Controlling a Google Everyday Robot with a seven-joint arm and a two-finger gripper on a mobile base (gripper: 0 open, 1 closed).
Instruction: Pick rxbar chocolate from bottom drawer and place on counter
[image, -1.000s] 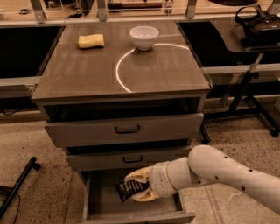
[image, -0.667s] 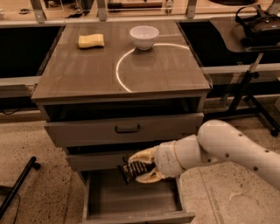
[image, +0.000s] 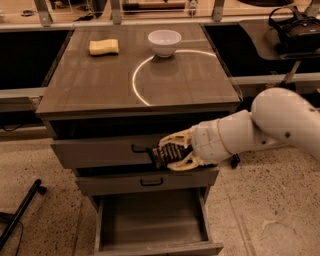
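Observation:
My gripper is shut on the rxbar chocolate, a small black wrapper with pale lettering. It holds the bar in the air in front of the top drawer, well above the bottom drawer. The bottom drawer stands pulled open and its bare interior holds nothing. The counter, with its thin white arc, lies above and behind the gripper. My white arm reaches in from the right.
A yellow sponge and a white bowl sit at the back of the counter. The two upper drawers with black handles are partly pulled out. A black stand leg lies on the floor at left.
My gripper has lifted the rxbar chocolate up out of the bottom drawer to the height of the top drawer front. The drawer is left empty.

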